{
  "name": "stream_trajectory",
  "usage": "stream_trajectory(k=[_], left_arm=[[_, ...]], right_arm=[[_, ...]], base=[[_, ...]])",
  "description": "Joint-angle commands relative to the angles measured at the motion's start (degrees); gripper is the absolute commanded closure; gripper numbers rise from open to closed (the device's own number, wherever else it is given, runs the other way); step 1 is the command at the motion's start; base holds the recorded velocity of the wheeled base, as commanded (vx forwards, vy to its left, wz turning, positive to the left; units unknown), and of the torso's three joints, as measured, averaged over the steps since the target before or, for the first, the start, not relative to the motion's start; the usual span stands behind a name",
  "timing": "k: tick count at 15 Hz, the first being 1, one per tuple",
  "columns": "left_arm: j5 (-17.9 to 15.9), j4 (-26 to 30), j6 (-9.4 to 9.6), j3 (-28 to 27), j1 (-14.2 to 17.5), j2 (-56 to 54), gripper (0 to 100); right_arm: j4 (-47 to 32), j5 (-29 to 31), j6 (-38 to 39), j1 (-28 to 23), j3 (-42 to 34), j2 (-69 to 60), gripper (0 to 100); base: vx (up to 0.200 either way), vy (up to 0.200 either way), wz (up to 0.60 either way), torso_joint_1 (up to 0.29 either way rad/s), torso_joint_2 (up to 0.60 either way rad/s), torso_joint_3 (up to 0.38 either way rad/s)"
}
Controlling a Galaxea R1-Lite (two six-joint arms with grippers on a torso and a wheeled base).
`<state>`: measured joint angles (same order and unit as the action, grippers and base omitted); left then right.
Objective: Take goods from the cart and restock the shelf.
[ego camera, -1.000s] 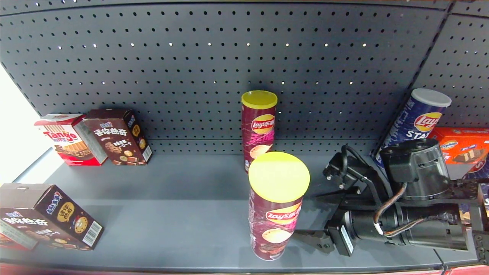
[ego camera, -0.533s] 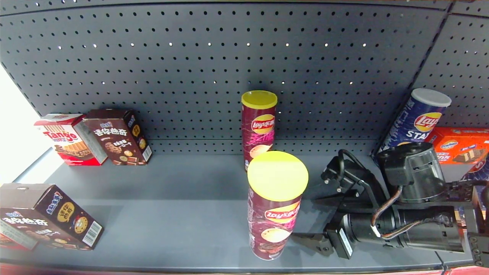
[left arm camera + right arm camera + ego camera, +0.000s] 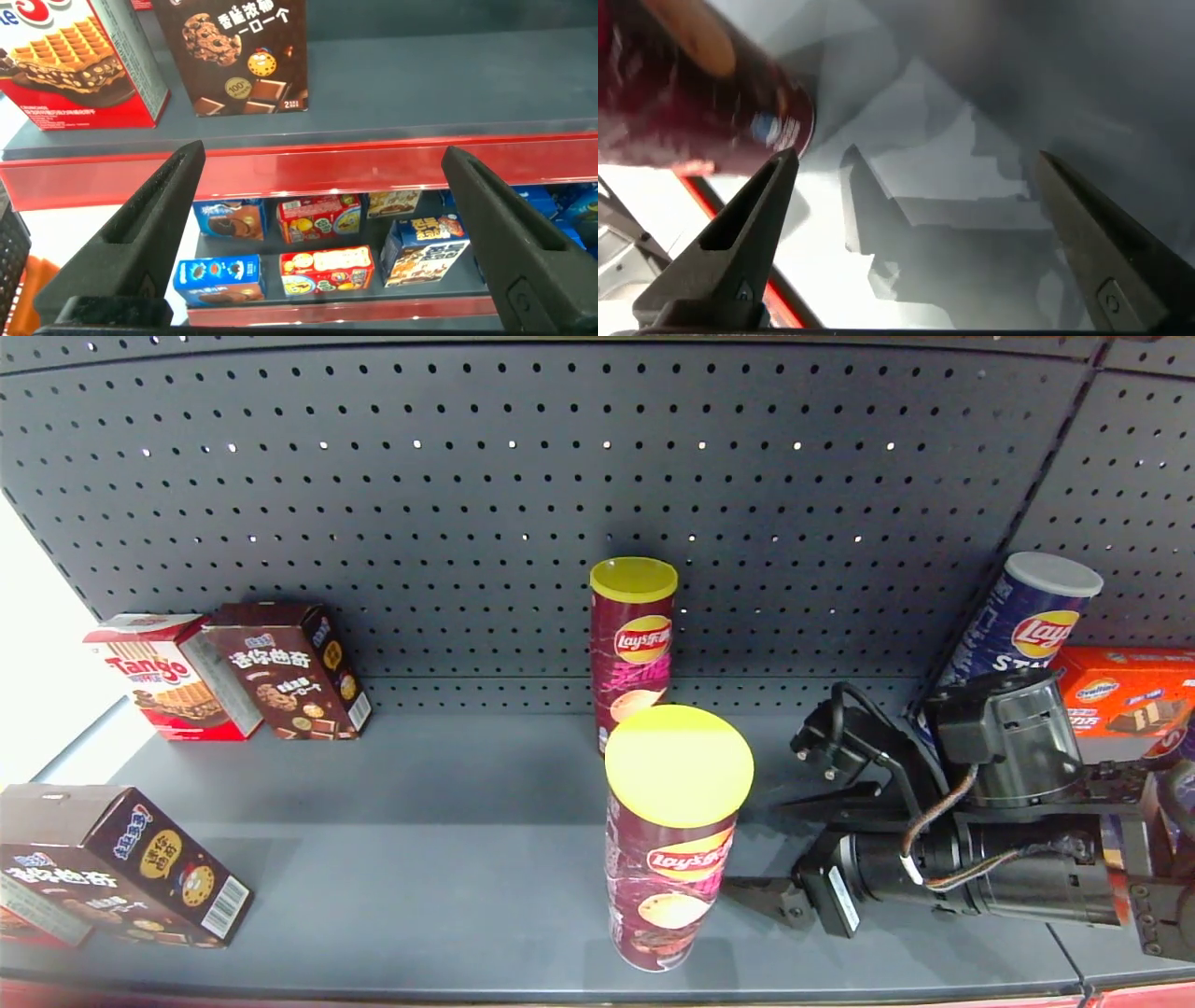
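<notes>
Chip can (image 3: 674,845) upright, just beside R tool (image 3: 758,846), fingers spread wide.

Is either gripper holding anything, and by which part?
Nothing is held. The right gripper stands open beside the near maroon, yellow-lidded chip can; the left gripper is open too.

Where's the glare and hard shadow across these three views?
Head view: blown-out white at the left edge beside the red wafer box; light pinpricks through the pegboard. Right wrist view: washed-out patch past the shelf edge, overlapping shadows under the right gripper. Left wrist view: evenly lit.
</notes>
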<state>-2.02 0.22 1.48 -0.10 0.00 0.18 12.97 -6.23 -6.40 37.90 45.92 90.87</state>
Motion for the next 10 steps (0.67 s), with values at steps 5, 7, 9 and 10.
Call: stream_trajectory(k=[5,7,9,10], left_arm=[[0.09,0.04,0.02,0.01,0.0,0.08,0],[0.09,-0.04,0.02,0.01,0.0,0.08,0],[0.09,-0.04,0.02,0.01,0.0,0.08,0],[0.09,-0.04,0.02,0.01,0.0,0.08,0]], right_arm=[[-0.05,-0.01,-0.02,2.97,1.1,1.15,0],[-0.05,-0.01,-0.02,3.58,1.1,1.15,0],[-0.05,0.08,-0.02,3.94,0.92,1.15,0],[-0.05,0.08,-0.02,3.94,0.66,0.98,0]], base=[[0.0,0.0,0.0,0.0,0.0,0.0],[0.0,0.0,0.0,0.0,0.0,0.0],[0.0,0.0,0.0,0.0,0.0,0.0],[0.0,0.0,0.0,0.0,0.0,0.0]])
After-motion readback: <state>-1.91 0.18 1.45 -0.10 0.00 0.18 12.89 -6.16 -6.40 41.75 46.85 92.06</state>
